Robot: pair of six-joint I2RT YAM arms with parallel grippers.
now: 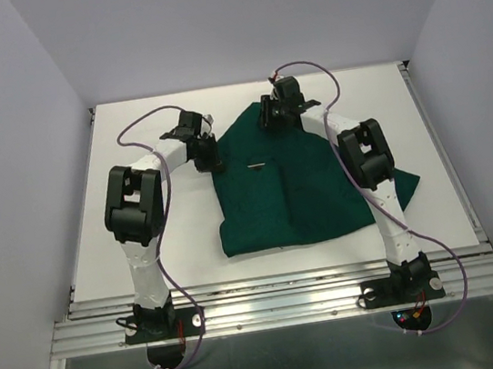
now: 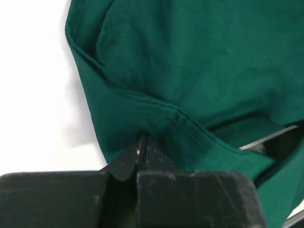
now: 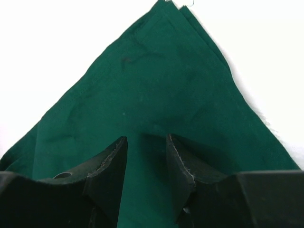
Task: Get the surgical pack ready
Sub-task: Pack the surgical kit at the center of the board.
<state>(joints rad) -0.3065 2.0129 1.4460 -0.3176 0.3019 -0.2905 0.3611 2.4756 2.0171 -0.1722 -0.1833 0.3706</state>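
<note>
Top external view, from the near edge outward: the two arms rise from their bases and reach out over the white table (image 1: pixel 172 241), where the large dark green cloth drape (image 1: pixel 303 195) lies spread out over the middle and right, its near hem straight and its far side rising to a point. Farther out, the left gripper (image 1: pixel 212 162) sits at the drape's left edge. Its black fingers (image 2: pixel 127 164) are pressed fully together in the left wrist view, tips right at the raised hem; whether any cloth is nipped between them cannot be told. Just beyond that hem, a thin strip of shiny steel (image 2: pixel 268 137) shows in a pocket of the folds. Farthest out, the right gripper (image 1: pixel 271 120) is over the drape's pointed far corner. In the right wrist view its fingers (image 3: pixel 111 171) stand partly apart, with only flat green cloth seen in the gap, and grasp nothing.
</note>
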